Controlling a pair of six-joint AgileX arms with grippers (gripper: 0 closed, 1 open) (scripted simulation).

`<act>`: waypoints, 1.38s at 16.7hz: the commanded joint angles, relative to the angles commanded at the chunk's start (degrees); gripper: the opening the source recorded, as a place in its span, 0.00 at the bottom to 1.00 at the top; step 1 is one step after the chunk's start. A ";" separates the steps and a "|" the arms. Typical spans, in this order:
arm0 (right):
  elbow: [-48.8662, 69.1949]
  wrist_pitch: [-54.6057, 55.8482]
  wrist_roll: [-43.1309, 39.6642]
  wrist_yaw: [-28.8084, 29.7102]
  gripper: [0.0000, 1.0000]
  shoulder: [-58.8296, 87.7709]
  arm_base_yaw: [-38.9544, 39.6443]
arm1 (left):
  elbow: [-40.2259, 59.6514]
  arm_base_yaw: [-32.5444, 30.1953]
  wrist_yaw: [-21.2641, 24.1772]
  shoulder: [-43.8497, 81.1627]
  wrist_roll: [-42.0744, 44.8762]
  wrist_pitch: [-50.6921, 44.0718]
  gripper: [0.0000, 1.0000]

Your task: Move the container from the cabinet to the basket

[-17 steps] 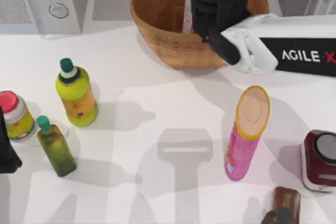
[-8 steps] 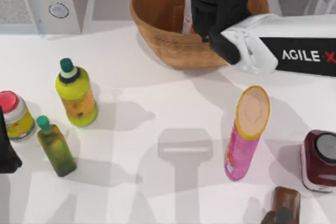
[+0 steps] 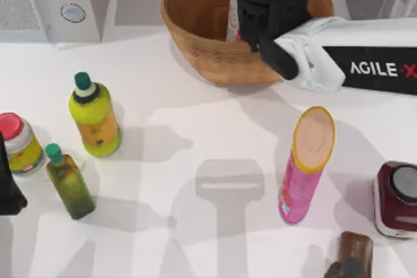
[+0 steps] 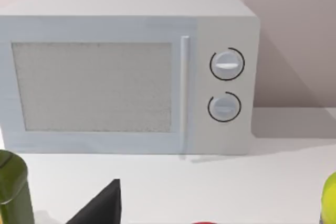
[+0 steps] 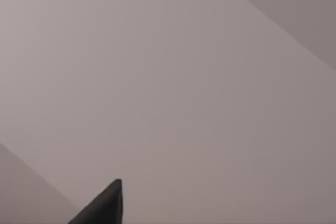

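The container (image 3: pixel 232 14) shows as a sliver of silver with red and white print, standing inside the basket (image 3: pixel 195 27) at the worktop's (image 3: pixel 195 135) far edge. The right claw (image 3: pixel 260 21) hangs over it; whether it grips, I cannot tell. The left arm (image 3: pixel 8 183) sits parked at the worktop's left edge. Counted: one basket, one white microwave (image 4: pixel 131 72) with two knobs, two green bottles, one pink tube (image 3: pixel 305 164).
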 joint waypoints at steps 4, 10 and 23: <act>-0.01 0.00 0.00 0.01 1.00 0.00 0.11 | 0.00 0.00 0.00 0.00 0.00 0.00 1.00; -5.79 -2.46 -0.07 -2.56 1.00 -7.77 -2.28 | 0.00 0.00 0.00 0.00 0.00 0.00 1.00; -49.19 -21.45 -0.63 -21.45 1.00 -72.60 -20.58 | 0.00 0.00 0.00 0.00 0.00 0.00 1.00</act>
